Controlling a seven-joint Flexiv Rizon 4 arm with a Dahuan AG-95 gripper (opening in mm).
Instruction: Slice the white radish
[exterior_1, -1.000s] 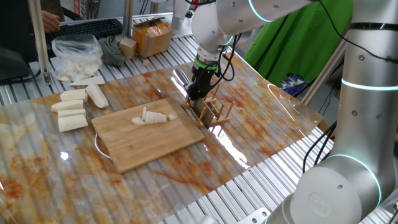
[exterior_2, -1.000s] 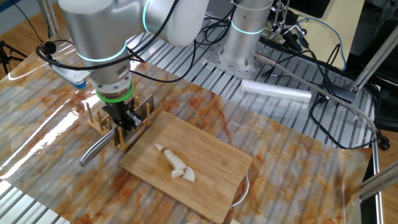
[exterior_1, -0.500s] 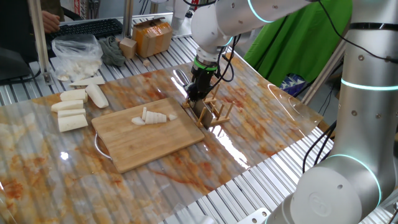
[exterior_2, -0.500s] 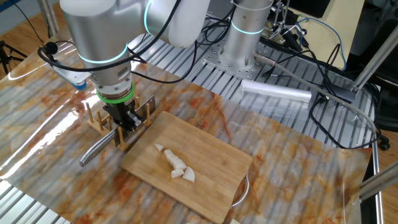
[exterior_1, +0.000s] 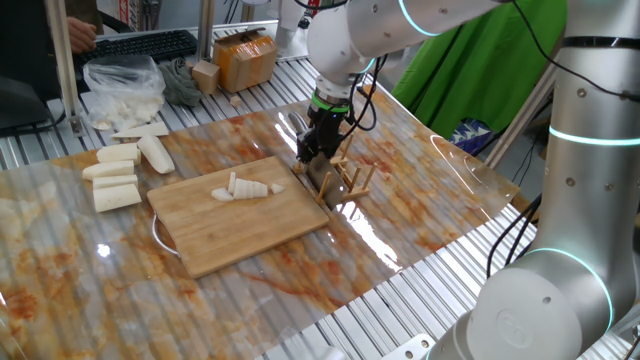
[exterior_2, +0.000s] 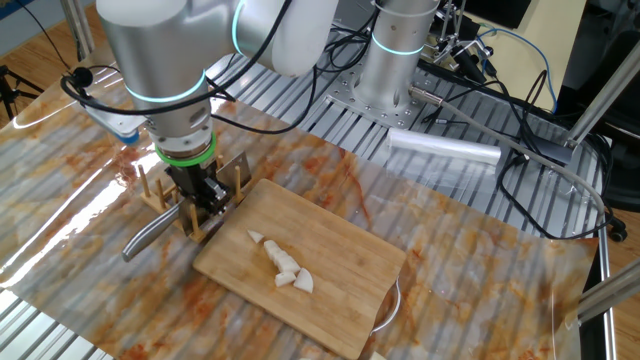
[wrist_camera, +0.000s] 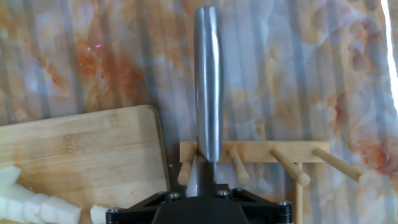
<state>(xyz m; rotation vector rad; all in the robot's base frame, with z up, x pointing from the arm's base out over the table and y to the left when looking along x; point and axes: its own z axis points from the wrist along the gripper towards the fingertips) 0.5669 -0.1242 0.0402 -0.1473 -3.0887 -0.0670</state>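
Observation:
The white radish (exterior_1: 246, 188) lies on the bamboo cutting board (exterior_1: 240, 235), its blunt end cut into thin slices; it also shows in the other fixed view (exterior_2: 282, 266) and at the bottom left of the hand view (wrist_camera: 25, 202). My gripper (exterior_2: 203, 190) is shut on a steel-handled knife (exterior_2: 152, 231) at the wooden peg rack (exterior_2: 160, 195), just off the board's edge. In the hand view the knife handle (wrist_camera: 207, 81) points straight away from my gripper (wrist_camera: 208, 182), over the rack (wrist_camera: 261, 152). The blade stands up behind my fingers.
Several blunt white cylinder chunks (exterior_1: 115, 175) lie left of the board. A plastic bag of white pieces (exterior_1: 125, 90) and a cardboard box (exterior_1: 245, 58) stand at the back. A metal cylinder (exterior_2: 445, 150) lies by the arm's base. A metal ring shows under the board (exterior_2: 330, 290).
The knife has risen and tilted a little in the rack, its handle end moving up and outward. The radish has not moved.

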